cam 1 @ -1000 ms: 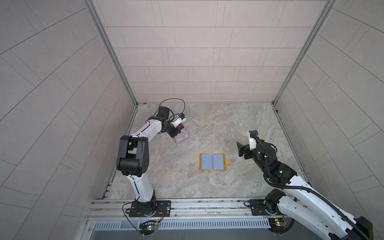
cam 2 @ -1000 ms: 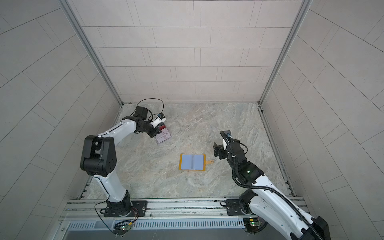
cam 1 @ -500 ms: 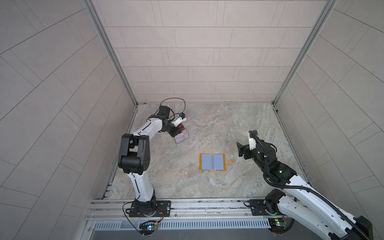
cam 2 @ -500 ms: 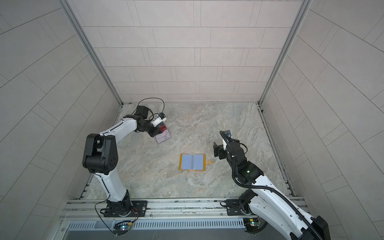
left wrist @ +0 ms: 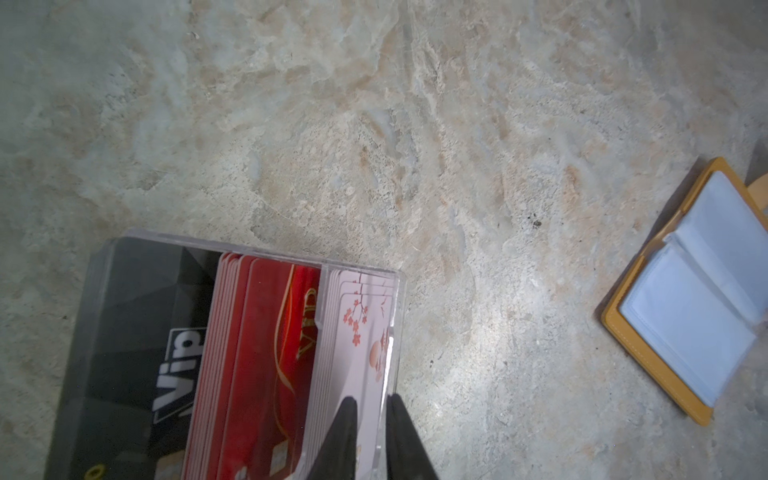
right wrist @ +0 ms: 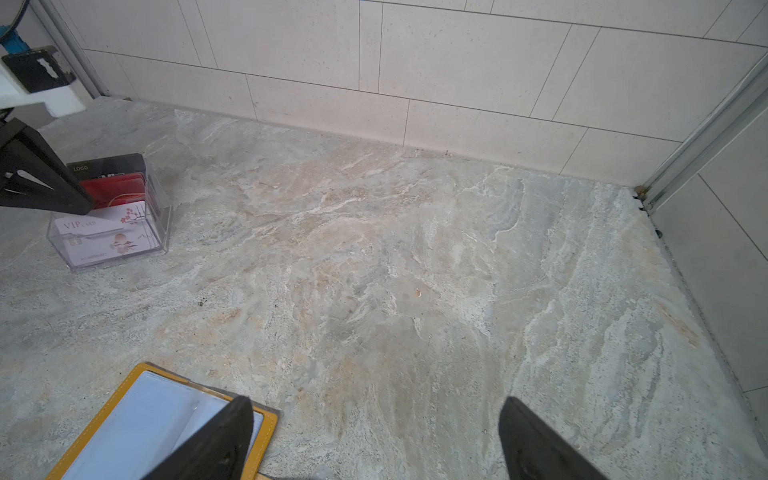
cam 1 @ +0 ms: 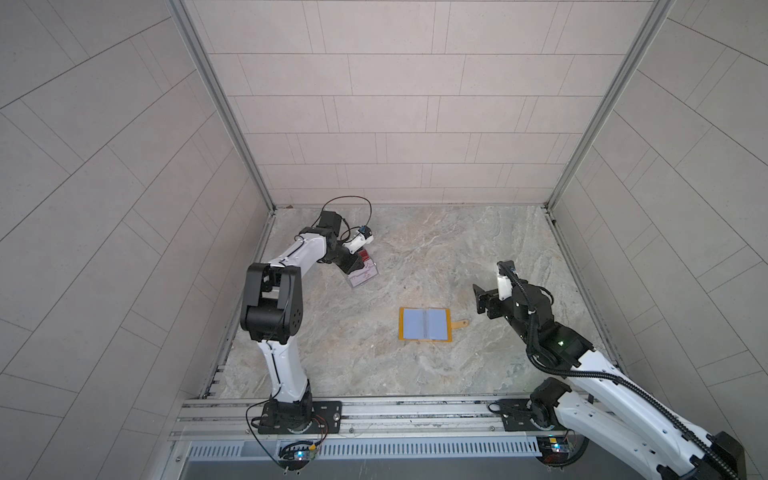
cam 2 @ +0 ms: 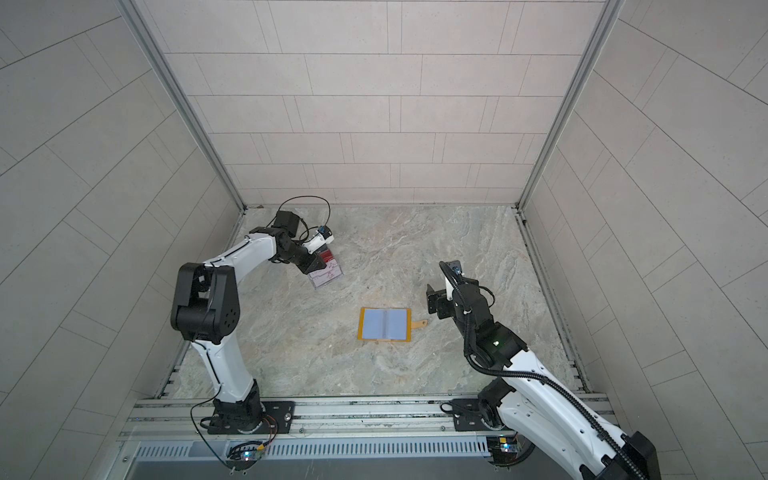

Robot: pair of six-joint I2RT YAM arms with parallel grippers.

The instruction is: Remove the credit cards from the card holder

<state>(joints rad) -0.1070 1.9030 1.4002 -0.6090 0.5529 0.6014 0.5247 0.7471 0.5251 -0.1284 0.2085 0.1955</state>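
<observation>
The mustard-yellow leather-look booklet card holder (cam 1: 424,325) lies open at lower centre in both top views, just left of the right gripper (cam 1: 478,299) with its wide-spread jaws (the left gripper (left wrist: 370,399), jaws narrowly parted, sits over the clear acrylic box (left wrist: 397,307) of thin red credit cards (left wrist: 266,353)).

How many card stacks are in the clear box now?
3: black stack in the back tier, red stack in the middle, pale blossom stack in front. Others may hide behind.

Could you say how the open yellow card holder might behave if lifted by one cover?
The card holder would probably fold at its spine, lying open like a booklet. Its clear sleeves look thin and loose, so likely floppy and slippery.
</observation>
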